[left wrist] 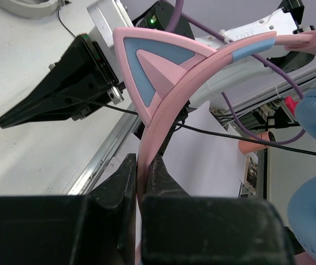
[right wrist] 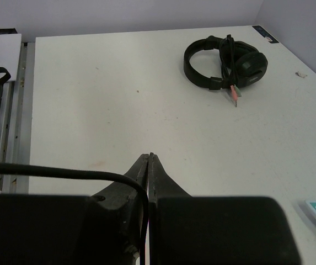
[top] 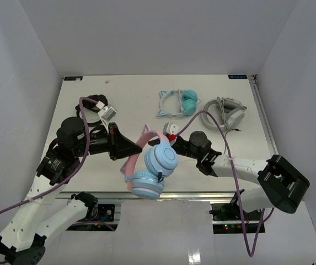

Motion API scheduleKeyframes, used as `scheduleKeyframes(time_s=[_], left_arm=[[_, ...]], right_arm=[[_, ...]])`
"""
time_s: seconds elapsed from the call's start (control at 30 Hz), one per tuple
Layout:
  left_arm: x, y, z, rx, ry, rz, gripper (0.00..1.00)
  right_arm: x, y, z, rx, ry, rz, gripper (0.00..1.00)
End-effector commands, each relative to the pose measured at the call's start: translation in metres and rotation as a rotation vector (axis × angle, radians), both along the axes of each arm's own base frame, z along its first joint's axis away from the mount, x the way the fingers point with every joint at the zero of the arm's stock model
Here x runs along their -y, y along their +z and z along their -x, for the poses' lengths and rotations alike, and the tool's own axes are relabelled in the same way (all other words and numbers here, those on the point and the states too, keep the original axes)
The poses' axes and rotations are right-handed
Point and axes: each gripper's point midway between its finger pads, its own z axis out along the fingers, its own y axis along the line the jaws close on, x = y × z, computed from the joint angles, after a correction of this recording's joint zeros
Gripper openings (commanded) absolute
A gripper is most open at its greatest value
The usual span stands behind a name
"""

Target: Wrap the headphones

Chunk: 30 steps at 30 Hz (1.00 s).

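White bench (top: 135, 94), plain and matt. Lying toward the far edge: teal cat-ear headphones (top: 178, 103), with grey-white headphones (top: 224, 113) just beside them on the right. Well apart, toward the far left corner: black headphones (right wrist: 224, 63), cable bundled across the band.

**Table layout, placed from the headphones at the near edge**

The headphones (top: 149, 165) are at the middle of the near edge of the table (top: 135, 94), with the ear cups nearest the edge and the headband rising behind them. Just left of them is the left gripper (left wrist: 144, 159), its jaws closed on the headband. Just behind and to their right is the right gripper (right wrist: 149, 157), with the cable (left wrist: 229, 138) running into its closed jaws. Farther behind and slightly right lies a second cat-ear headset (top: 177, 103). A plain headset (top: 224, 113) lies just beside it on the right. Behind and left of the headphones, well apart from them, lies a third headset (right wrist: 224, 63).
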Motion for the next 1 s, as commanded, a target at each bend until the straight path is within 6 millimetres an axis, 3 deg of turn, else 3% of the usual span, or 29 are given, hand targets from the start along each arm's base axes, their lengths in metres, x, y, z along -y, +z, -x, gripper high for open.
scheduleKeyframes(time_s=[0.0,0.2,0.3,0.57,0.73,0.97], left_arm=[[0.001,-0.007,0.013,0.031,-0.079,0.007,0.0],[-0.001,-0.083,-0.016,-0.076,0.02,-0.158,0.0],[-0.004,-0.105,-0.027,-0.093,0.059,-0.216,0.0],[-0.024,-0.147,-0.059,-0.142,0.236,-0.412,0.0],[-0.037,-0.172,-0.08,-0.183,0.36,-0.534,0.0],[-0.035,-0.19,-0.093,-0.202,0.423,-0.63,0.0]], right_arm=[[-0.002,0.021,-0.031,0.034,-0.103,0.036,0.08],[0.014,0.052,-0.052,0.01,-0.148,0.131,0.08],[0.026,0.063,-0.055,0.004,-0.185,0.199,0.08],[0.054,0.081,-0.064,-0.025,-0.293,0.326,0.08],[0.049,0.087,-0.044,-0.069,-0.203,0.34,0.08],[0.045,0.091,-0.028,-0.079,-0.153,0.326,0.08]])
